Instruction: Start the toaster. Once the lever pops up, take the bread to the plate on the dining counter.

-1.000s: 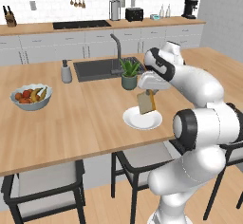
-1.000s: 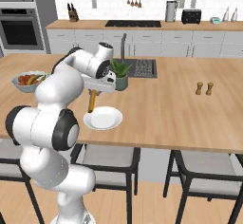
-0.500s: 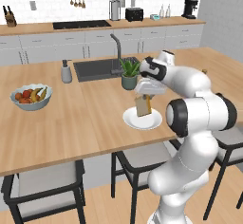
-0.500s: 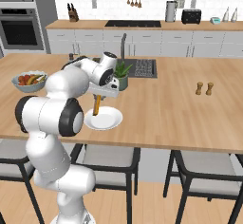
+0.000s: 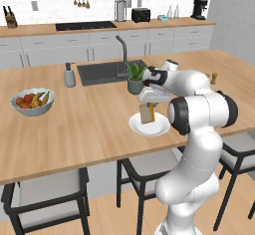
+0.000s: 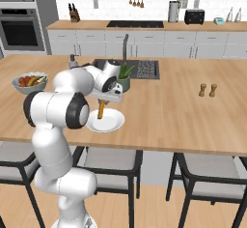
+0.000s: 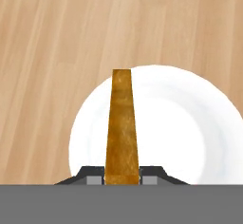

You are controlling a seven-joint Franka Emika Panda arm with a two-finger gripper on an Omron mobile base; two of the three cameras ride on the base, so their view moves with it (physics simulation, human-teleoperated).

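My gripper [image 5: 148, 105] is shut on the top edge of the bread [image 5: 147, 114], a tan slice with a golden crust that hangs upright. The slice stands over the white plate [image 5: 136, 128] on the dining counter [image 5: 89, 124], near its front edge. Its lower edge is at or just above the plate; I cannot tell if they touch. From the right, the gripper [image 6: 102, 101] holds the bread [image 6: 102, 110] over the plate [image 6: 116, 121]. In the hand view the bread [image 7: 122, 123] is edge-on between the fingertips [image 7: 94, 178], over the plate [image 7: 190, 133]. The black toaster [image 5: 141, 15] sits on the back counter.
A potted plant [image 5: 134, 77] stands just behind the plate, beside the dark sink [image 5: 102, 72] and faucet [image 5: 122, 55]. A soap dispenser [image 5: 69, 75] and a fruit bowl [image 5: 33, 102] sit to the left. Salt and pepper shakers [image 6: 208, 90] stand to the right. Stools [image 5: 50, 194] line the counter's front.
The hand has come down a little with the bread, bringing the slice closer to the plate. The grip has stayed shut.
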